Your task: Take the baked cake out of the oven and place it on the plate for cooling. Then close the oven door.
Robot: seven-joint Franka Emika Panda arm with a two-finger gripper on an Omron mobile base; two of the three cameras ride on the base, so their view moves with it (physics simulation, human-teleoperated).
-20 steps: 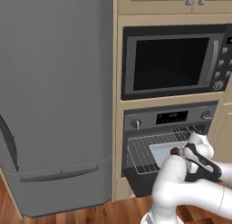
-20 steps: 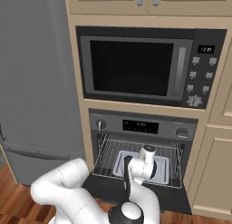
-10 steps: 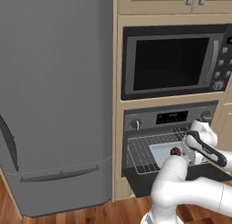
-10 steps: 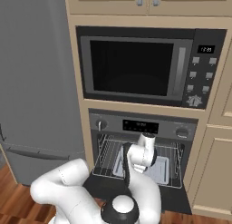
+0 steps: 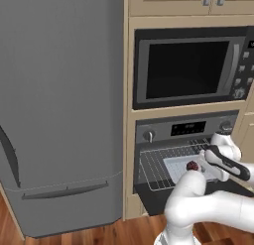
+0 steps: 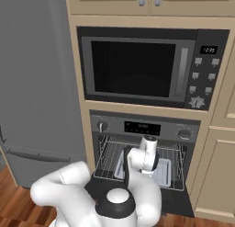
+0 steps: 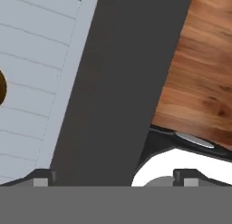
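The oven (image 5: 186, 128) stands open, its door (image 5: 153, 200) folded down flat. On the wire rack lies a pale grey tray (image 5: 177, 165), and the small reddish-brown cake (image 5: 192, 165) sits on it. My gripper (image 5: 221, 166) hovers just right of the cake, above the tray's front, with nothing between its fingers. In the hand view the fingertips (image 7: 43, 177) stand wide apart and open over the dark oven door (image 7: 118, 82). There the tray (image 7: 41, 73) lies to the left and the cake's edge (image 7: 2, 87) peeks in. The plate is out of view.
A microwave (image 5: 188, 68) sits above the oven and a tall grey fridge (image 5: 59, 110) stands to the left. Beige cabinets flank the oven (image 6: 142, 127). The wood floor (image 7: 199, 73) shows beyond the door's edge. My own arm (image 6: 137, 194) crowds the space before the door.
The hand has lifted a little and turned above the front of the tray. The jaws stayed open. The cake has not moved.
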